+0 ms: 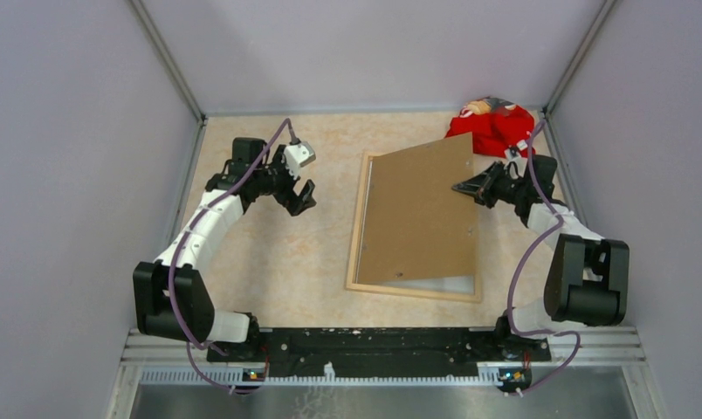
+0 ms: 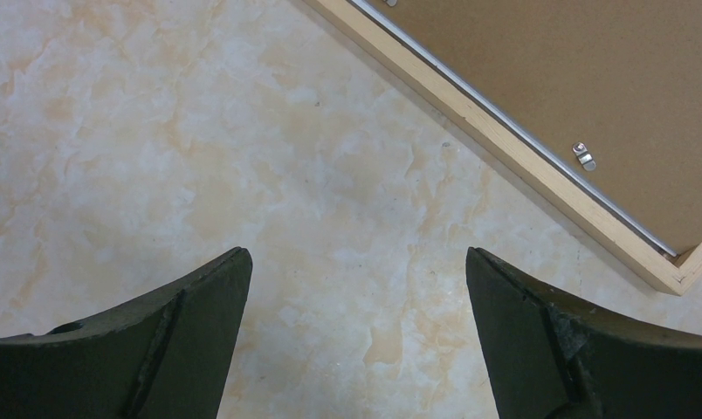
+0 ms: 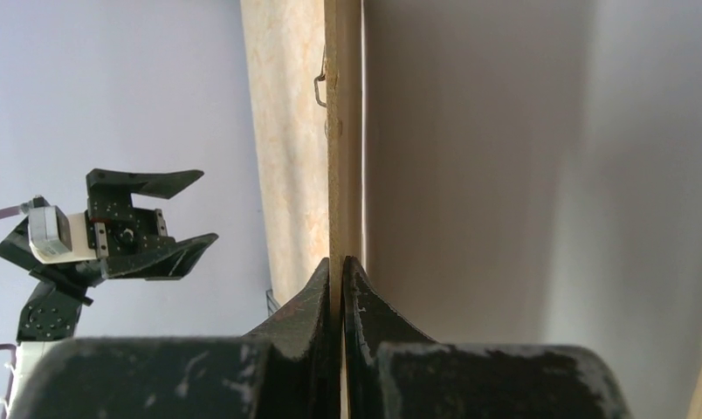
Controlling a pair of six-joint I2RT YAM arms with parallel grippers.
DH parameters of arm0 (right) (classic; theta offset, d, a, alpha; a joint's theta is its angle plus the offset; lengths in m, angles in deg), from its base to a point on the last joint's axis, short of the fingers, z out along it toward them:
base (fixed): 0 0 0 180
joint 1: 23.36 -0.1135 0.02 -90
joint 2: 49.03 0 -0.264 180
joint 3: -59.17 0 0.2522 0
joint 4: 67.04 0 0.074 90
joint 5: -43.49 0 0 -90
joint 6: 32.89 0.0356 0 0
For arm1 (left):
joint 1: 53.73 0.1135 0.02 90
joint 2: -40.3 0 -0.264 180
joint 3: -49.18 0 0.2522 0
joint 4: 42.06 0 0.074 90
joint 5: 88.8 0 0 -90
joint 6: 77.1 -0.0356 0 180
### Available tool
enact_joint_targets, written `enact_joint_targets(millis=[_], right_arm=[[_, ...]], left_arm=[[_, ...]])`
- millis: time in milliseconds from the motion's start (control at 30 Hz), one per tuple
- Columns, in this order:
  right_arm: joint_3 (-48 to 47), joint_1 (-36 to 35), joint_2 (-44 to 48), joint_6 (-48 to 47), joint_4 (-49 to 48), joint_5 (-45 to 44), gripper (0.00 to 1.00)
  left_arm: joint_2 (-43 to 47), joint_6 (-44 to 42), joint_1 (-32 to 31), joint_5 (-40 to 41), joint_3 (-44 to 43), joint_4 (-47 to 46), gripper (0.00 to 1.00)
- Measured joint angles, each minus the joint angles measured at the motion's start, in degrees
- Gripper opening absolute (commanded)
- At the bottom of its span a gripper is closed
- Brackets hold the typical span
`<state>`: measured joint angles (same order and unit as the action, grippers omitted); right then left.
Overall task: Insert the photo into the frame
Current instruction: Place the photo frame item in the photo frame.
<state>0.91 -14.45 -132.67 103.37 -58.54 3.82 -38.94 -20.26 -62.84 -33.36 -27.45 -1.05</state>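
Wooden frame (image 1: 357, 236) laid flat on the bench (image 1: 278, 262) at picture centre, brown backing board (image 1: 417, 214) tilted up over it, its right edge pinched by the closed right claw (image 1: 468, 187), left claw (image 1: 300, 197) spread wide at upper left, nothing gripped, photo not made out, red cloth (image 1: 492, 127) at upper right.

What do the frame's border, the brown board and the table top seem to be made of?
The frame looks like unpainted wood: pale, matt, faint grain. The brown board is likely hardboard or fibreboard: even brown, matt, thin edge. The table top is marble-patterned cream and orange, perhaps laminate or vinyl; stone cannot be excluded.
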Motion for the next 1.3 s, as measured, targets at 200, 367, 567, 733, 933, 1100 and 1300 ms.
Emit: enact_joint_targets(millis=[200,367,567,733,933,1100,1300], right_arm=[[0.26,0.00,-0.94,1.25,-2.23,0.61,0.00],[0.81,0.00,-1.79,1.95,-3.63,0.96,0.00],[1.01,-0.02,-2.67,1.92,-4.26,0.98,0.00],[1.01,-0.17,-3.19,1.90,-4.85,0.98,0.00],[1.01,-1.18,-4.04,1.90,-5.75,0.96,0.00],[1.01,-2.69,-4.74,1.95,-6.14,0.46,0.00],[1.01,-5.38,-5.68,2.03,-7.45,-0.31,0.00]], left_arm=[[0.00,-0.24,0.00,0.24,0.33,0.28,0.98],[0.00,-0.61,0.00,0.81,0.33,0.44,0.98],[0.00,-1.05,0.00,1.03,0.33,0.68,0.98],[0.00,-1.20,0.00,1.05,0.33,0.98,0.98],[0.00,-1.36,0.00,1.25,0.33,1.03,0.98],[0.00,-1.53,0.00,1.44,0.33,1.05,0.98],[0.00,-1.66,0.00,1.73,0.35,1.09,0.98]])
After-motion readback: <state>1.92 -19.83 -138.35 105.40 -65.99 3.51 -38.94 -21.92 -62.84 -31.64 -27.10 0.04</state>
